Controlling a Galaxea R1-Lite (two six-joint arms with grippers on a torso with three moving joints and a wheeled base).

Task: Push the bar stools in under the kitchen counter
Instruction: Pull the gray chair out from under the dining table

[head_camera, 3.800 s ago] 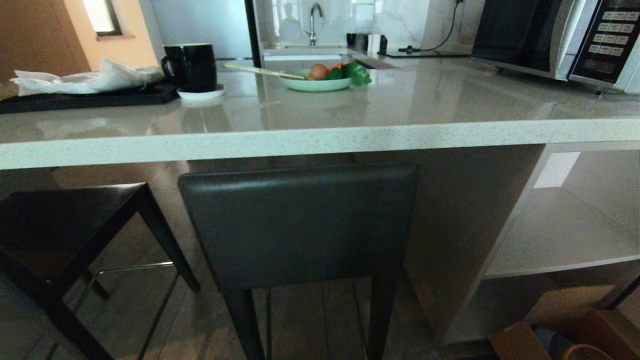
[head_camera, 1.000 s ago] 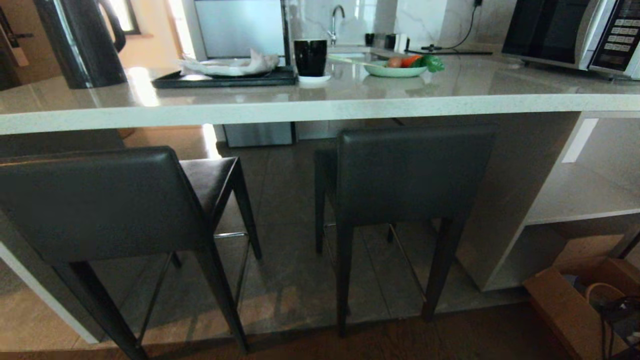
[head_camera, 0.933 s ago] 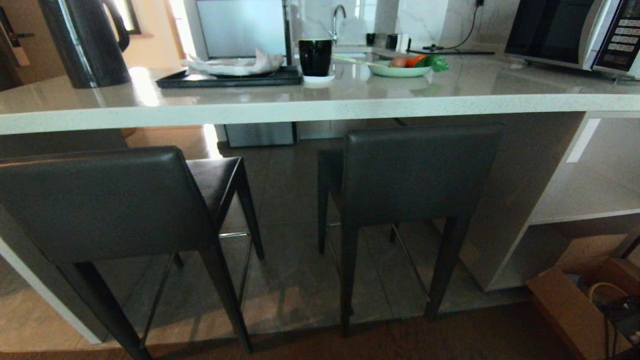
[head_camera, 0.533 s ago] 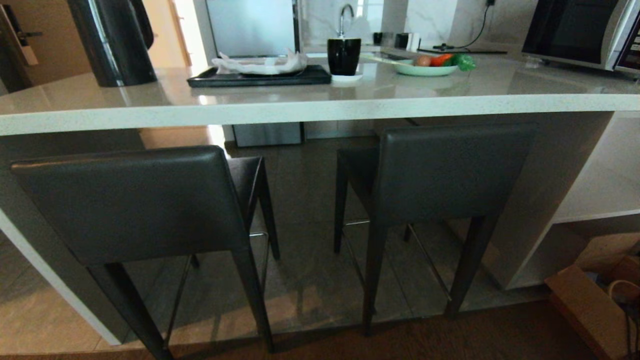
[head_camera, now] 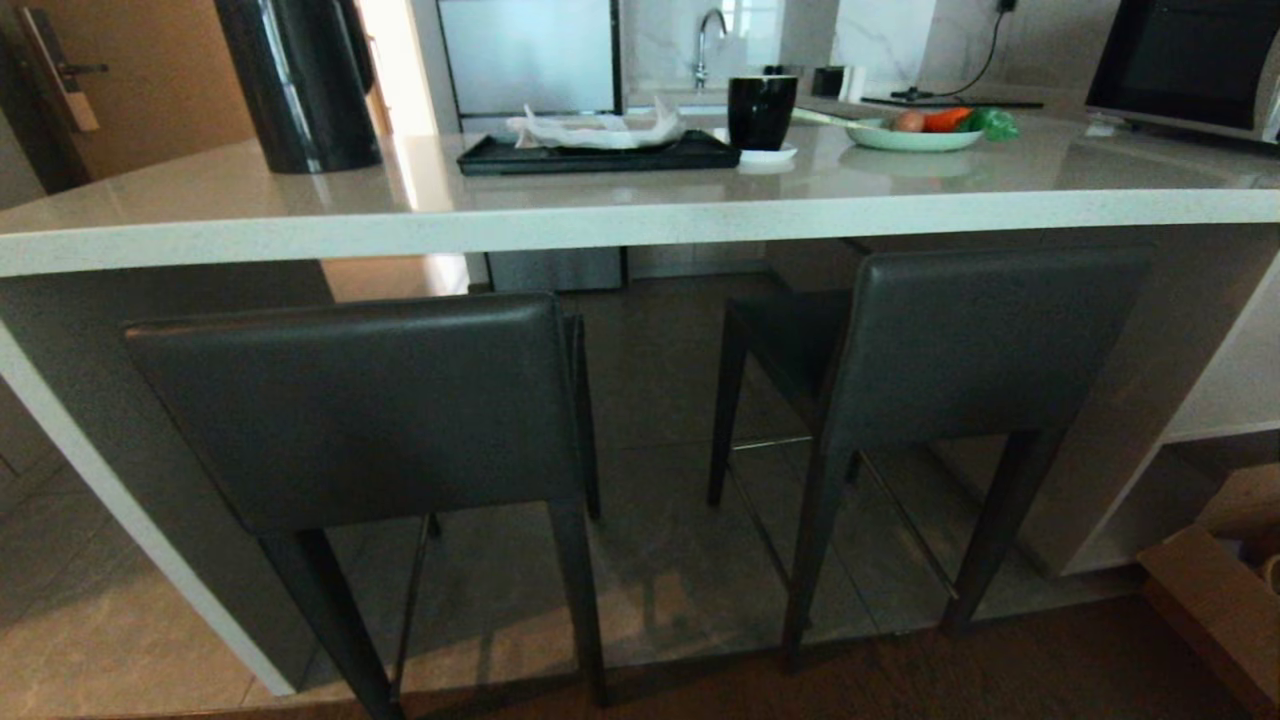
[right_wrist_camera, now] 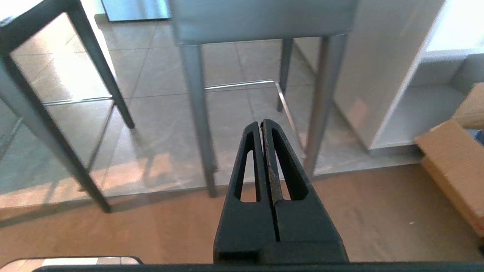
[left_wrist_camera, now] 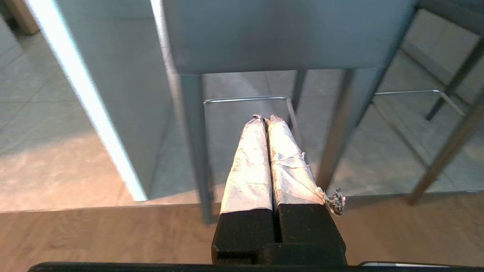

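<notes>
Two bar stools stand side by side at the near edge of the kitchen counter [head_camera: 640,215], their dark grey backrests toward the camera. The left stool [head_camera: 360,405] sits nearer, its backrest just clear of the worktop's thick edge; the right stool [head_camera: 985,345] has its seat tucked under the top, close to the cabinet's side panel. On the counter are a black kettle [head_camera: 300,85] at far left, a black tray [head_camera: 595,155] with white paper, a black mug [head_camera: 760,110] and a plate of vegetables [head_camera: 915,135]. The left gripper [left_wrist_camera: 264,119], fingers wrapped in pale tape, and the bare black right gripper [right_wrist_camera: 261,124] hang low before the stool legs, both pressed closed and empty.
</notes>
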